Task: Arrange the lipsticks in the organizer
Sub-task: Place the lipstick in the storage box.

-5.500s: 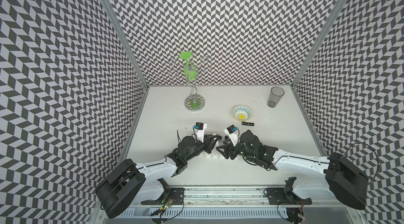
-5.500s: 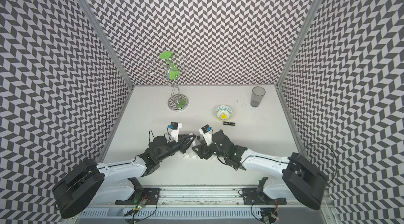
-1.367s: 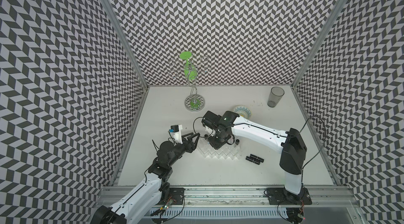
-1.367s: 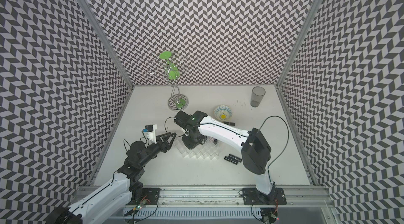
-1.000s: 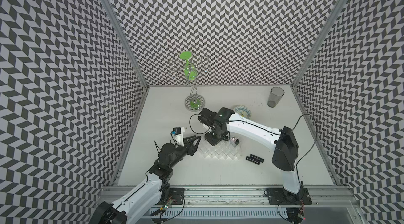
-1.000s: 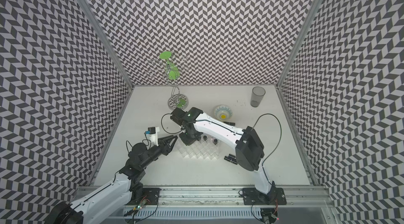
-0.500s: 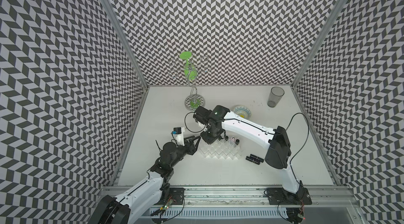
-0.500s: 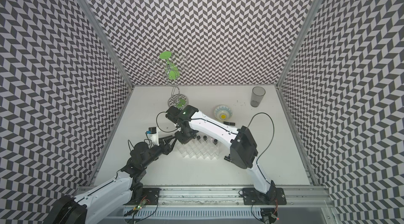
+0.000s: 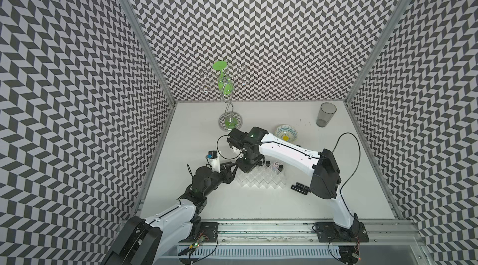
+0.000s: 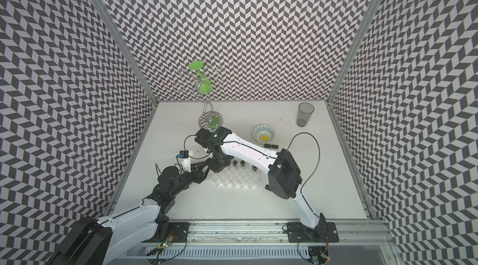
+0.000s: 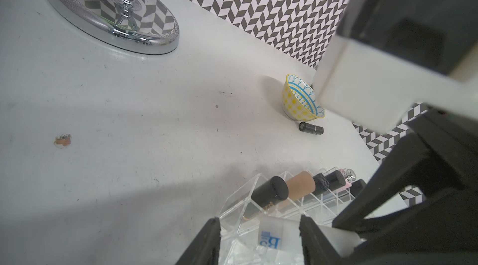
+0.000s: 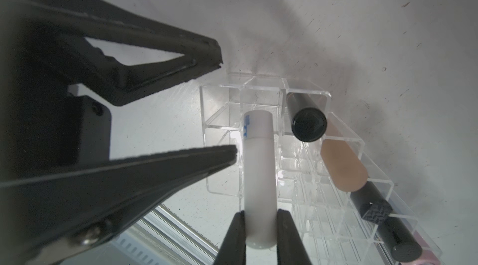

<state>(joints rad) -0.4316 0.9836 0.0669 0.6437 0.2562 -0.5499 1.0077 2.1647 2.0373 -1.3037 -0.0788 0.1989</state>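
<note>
In both top views a matte white table (image 9: 258, 212) sits inside chevron-patterned walls (image 9: 258, 30). The clear acrylic organizer (image 9: 261, 177) stands mid-table. Left wrist view: the left gripper (image 11: 259, 219) gapes, jaws spread, close by a white lipstick (image 11: 274, 235). Right wrist view: the right gripper (image 12: 260, 213) clamps that smooth tube over the organizer's square cells.

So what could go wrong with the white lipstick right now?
The white lipstick, pinched in the right jaws, might catch on a wall of the organizer instead of sliding into a cell. The open left jaws sit close and might knock it. It could bump the black lipstick standing next door.
</note>
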